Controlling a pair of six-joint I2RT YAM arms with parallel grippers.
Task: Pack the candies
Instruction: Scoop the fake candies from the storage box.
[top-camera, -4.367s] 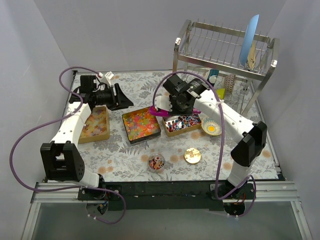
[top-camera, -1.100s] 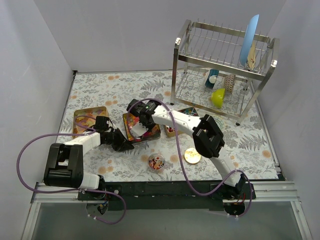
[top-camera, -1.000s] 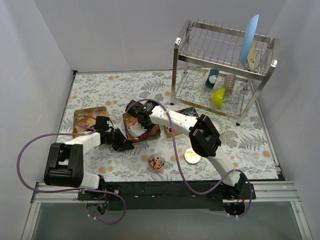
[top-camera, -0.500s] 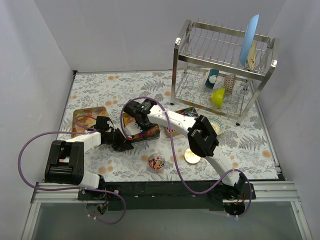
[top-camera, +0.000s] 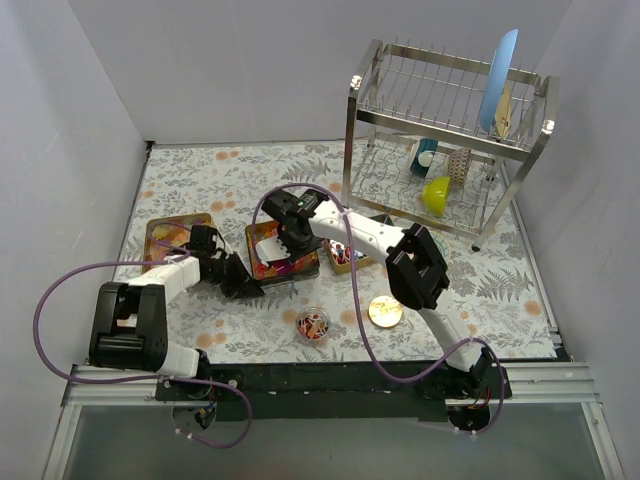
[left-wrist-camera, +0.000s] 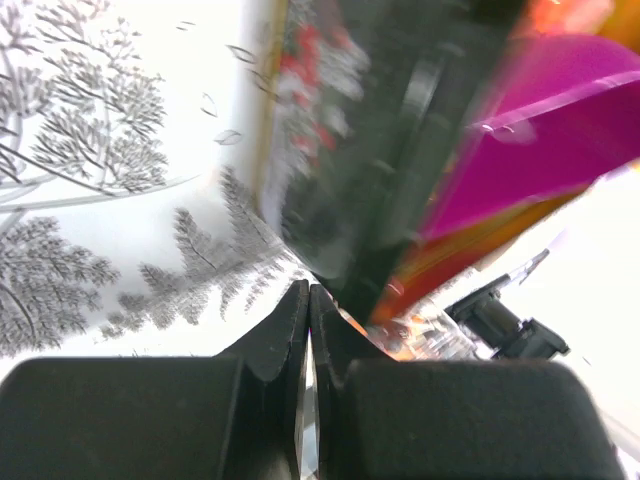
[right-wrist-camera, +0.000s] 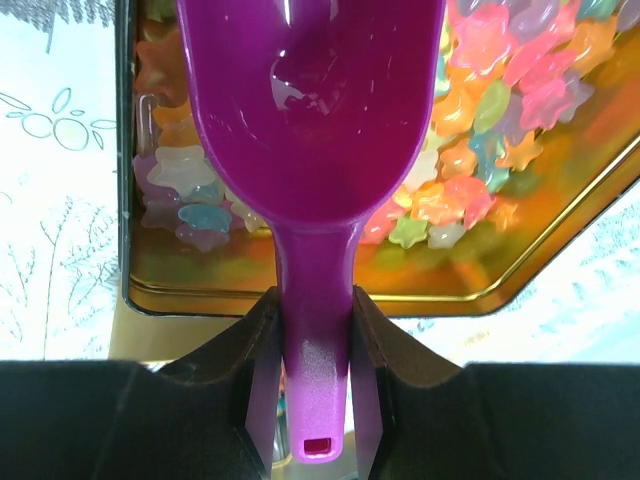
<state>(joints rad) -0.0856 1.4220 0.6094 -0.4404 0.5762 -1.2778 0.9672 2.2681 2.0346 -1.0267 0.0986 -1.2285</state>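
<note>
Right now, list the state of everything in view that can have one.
Purple plastic scoop: held by its handle, bowl empty.
Right gripper: shut on the scoop.
Left gripper: shut, empty.
Gold rectangular tin of star-shaped candies: open, partly filled.
Small round clear jar: open, partly filled.
Flat round gold lid: off the jar, lying flat.

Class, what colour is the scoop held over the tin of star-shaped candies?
Bright purple-pink. The scoop shows best in the right wrist view.
</note>
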